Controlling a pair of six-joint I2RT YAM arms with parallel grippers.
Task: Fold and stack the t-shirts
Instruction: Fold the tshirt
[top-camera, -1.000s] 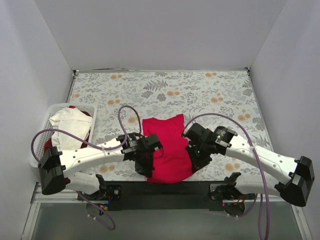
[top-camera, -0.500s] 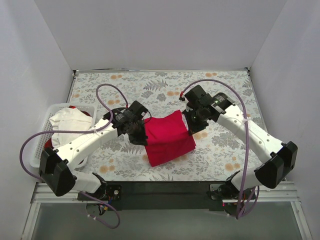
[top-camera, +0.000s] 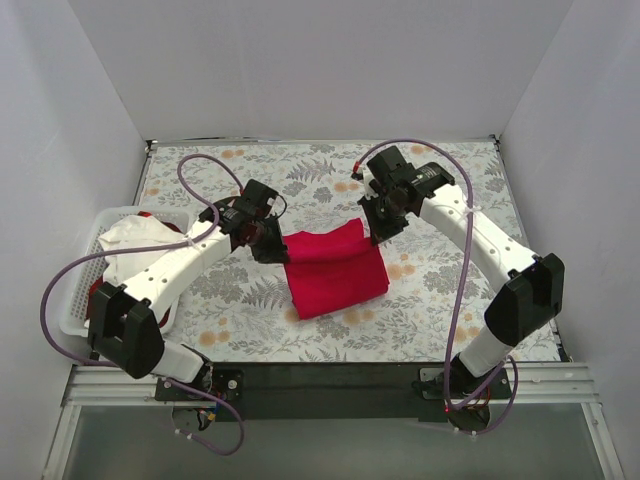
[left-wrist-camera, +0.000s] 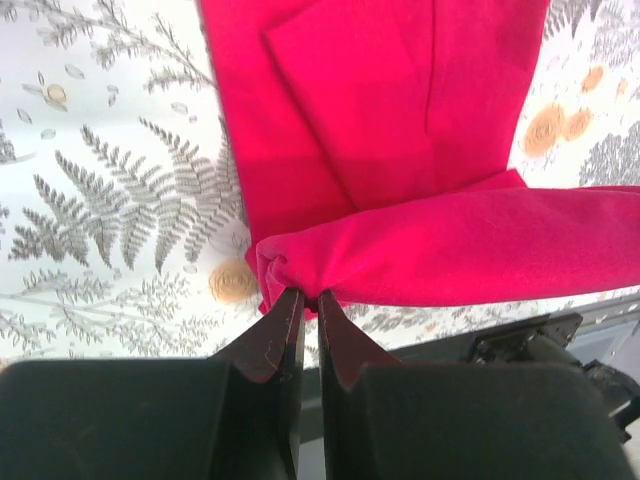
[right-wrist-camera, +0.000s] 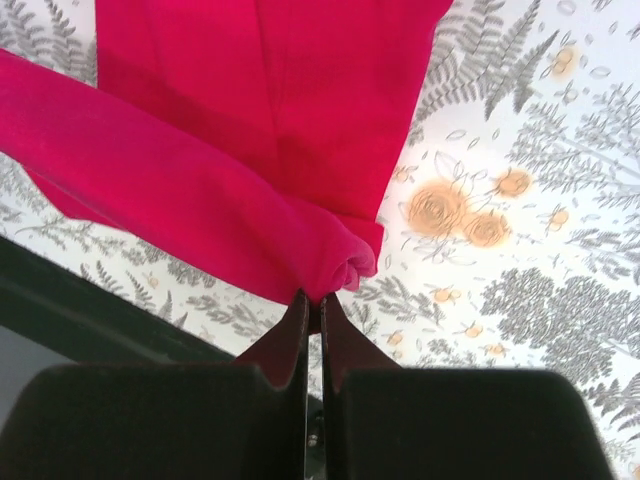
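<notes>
- Corners of the bright crimson soft cloth t-shirt (top-camera: 335, 270) are pinched tight, one in the left pincer (left-wrist-camera: 308, 300), one in the right pincer (right-wrist-camera: 312, 305).
- Between them the raised edge hangs level, the rest below on the floral-patterned table (top-camera: 440, 180), probably so the fold lands square.

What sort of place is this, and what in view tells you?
Probably a robot lab cell: bare white walls enclose the cloth-covered table, and the left gripper and right gripper hold a red t-shirt.
</notes>
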